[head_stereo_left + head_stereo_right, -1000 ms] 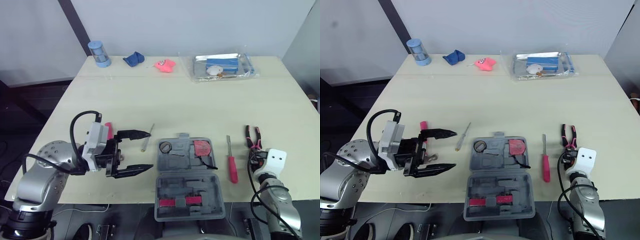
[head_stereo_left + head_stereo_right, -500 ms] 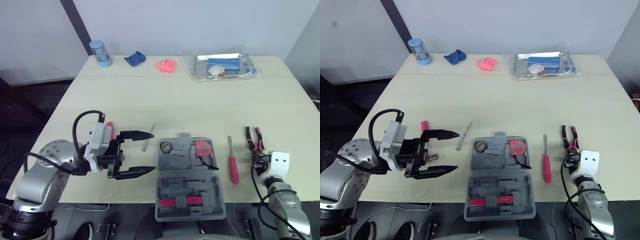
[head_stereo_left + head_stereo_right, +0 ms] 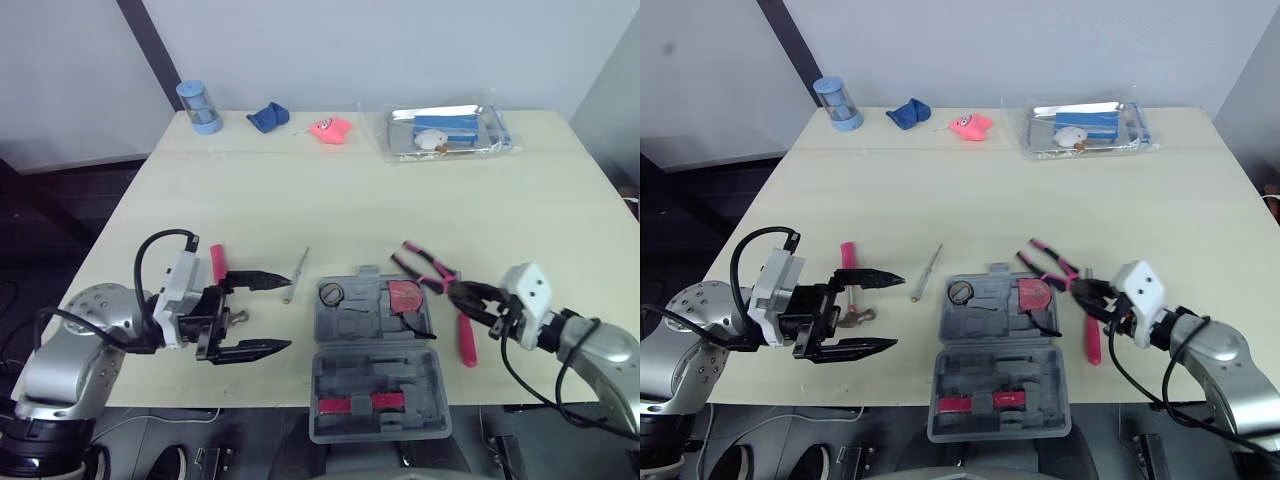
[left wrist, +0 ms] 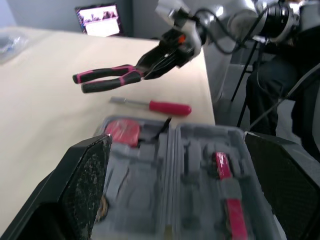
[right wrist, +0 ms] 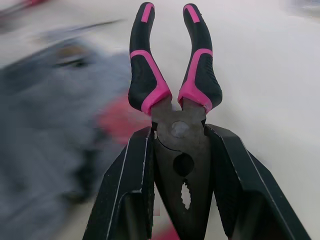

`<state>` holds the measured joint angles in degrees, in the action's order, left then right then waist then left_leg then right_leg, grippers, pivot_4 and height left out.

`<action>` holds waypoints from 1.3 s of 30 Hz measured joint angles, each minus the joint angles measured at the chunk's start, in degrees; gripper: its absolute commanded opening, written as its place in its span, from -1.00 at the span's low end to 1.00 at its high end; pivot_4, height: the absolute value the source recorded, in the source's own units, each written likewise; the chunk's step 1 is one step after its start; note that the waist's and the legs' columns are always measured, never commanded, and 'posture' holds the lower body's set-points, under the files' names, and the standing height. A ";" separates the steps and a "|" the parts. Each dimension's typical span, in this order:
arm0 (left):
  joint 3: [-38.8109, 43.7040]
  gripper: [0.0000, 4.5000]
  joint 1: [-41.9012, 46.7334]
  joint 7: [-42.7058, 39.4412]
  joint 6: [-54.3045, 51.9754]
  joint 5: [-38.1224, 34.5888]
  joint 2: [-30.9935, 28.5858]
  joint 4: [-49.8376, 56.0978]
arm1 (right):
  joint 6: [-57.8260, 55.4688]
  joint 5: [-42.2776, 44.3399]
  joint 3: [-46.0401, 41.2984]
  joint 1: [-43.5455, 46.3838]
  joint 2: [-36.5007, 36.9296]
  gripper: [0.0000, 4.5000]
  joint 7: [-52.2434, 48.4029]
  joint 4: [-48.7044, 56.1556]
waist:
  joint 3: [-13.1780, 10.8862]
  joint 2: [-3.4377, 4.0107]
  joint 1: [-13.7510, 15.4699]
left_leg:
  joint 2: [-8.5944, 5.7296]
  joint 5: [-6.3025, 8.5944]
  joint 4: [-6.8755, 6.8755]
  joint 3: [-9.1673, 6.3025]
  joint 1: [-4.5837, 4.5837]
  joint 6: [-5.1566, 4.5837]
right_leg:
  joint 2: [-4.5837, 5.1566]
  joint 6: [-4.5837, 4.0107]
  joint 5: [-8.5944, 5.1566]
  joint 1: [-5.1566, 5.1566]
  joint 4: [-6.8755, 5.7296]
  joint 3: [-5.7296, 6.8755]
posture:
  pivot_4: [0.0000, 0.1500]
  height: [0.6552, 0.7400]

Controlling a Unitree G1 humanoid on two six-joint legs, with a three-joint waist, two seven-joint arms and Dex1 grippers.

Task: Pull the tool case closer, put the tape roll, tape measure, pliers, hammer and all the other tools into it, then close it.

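Right gripper [image 3: 470,297] is clamped on the head of the pliers [image 3: 428,270]. It holds them level above the table, with the pink handles pointing left and far over the far right corner of the case [image 3: 350,325]. Gripping the head leaves the handles free to lead, which probably suits laying the pliers into a recess.

The case lies open at the near middle of the table, its lid towards the robot. A red tape measure [image 3: 404,295] and a ring-like item sit in its far half.

Left gripper [image 3: 290,314] has its fingers spread wide and grasps nothing. It waits just left of the case, near the hammer [image 3: 216,260] and a thin screwdriver [image 3: 297,270]; either is likely its next pick. A red screwdriver [image 3: 465,342] lies just right of the case.

The table [image 3: 350,200] is pale and matt. Along its far edge are a blue can [image 3: 199,106], a blue cloth [image 3: 268,117], a pink toy [image 3: 330,129] and a clear bag [image 3: 447,132]. The walls are grey and the floor to the left is dark.
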<state>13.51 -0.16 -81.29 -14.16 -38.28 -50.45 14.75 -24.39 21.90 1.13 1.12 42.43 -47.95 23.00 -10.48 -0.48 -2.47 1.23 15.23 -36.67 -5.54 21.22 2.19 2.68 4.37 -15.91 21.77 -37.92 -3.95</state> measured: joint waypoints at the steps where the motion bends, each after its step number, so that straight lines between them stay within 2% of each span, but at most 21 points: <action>1: 0.29 1.00 -0.39 -0.32 0.45 0.15 -0.09 -0.69 | -0.72 -0.02 1.24 1.76 0.69 -0.55 -1.47 0.10 | 0.00 -0.01 0.03 | 0.00 0.00 0.00 0.00 0.00 0.00 | 0.00 0.00 0.00 0.01 0.00 0.00 | 1.00 1.00; 5: 1.81 1.00 -1.37 -1.76 1.70 0.91 -1.08 -3.07 | -2.89 -1.17 7.46 8.98 3.32 -0.55 -6.87 0.21 | -0.03 -0.06 0.13 | 0.00 0.00 -0.01 -0.09 0.11 0.00 | 0.00 0.00 0.00 0.09 0.01 0.08 | 1.00 1.00; 8: 3.60 1.00 -2.52 -3.14 3.09 1.37 -1.86 -5.45 | -5.68 -5.62 16.38 17.49 3.90 -0.55 -10.66 -0.55 | -0.04 -0.05 0.02 | 0.00 0.00 -0.10 -0.13 0.46 0.01 | 0.00 0.00 0.01 0.45 -0.05 0.13 | 1.00 1.00; 12: 4.83 1.00 -3.97 -3.71 3.83 2.15 -2.29 -6.92 | -10.20 -7.59 21.77 22.71 1.34 -0.55 -11.21 -1.28 | -0.03 -0.07 -0.01 | 0.00 -0.01 -0.26 -0.16 1.00 0.02 | 0.00 0.00 0.03 1.01 -0.16 0.15 | 1.00 1.00; 18: 6.32 1.00 -6.16 -4.16 4.83 2.72 -2.55 -7.16 | -11.69 -13.80 29.30 28.71 0.16 -0.55 -12.23 -3.77 | -0.03 -0.06 0.20 | -0.02 -0.01 -0.41 -0.35 1.27 0.02 | 0.03 0.01 0.03 1.06 -0.11 0.37 | 1.00 1.00; 39: 2.68 1.00 -1.13 -6.39 5.73 4.56 -3.30 -8.80 | -3.35 -24.74 33.97 33.44 -6.15 -0.55 -16.17 -13.10 | -0.03 -0.06 -0.18 | -0.03 -0.01 -0.51 -0.52 1.30 0.02 | 0.02 -0.01 0.04 1.06 -0.26 0.54 | 1.00 1.00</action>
<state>16.19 -1.28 -87.69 -8.43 -33.72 -53.75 5.95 -27.74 -2.84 35.10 34.56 36.28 -64.12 9.91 -10.51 -0.53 -2.64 1.20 15.22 -37.19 -6.06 22.52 2.21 2.69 4.36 -15.87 22.83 -38.18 -3.41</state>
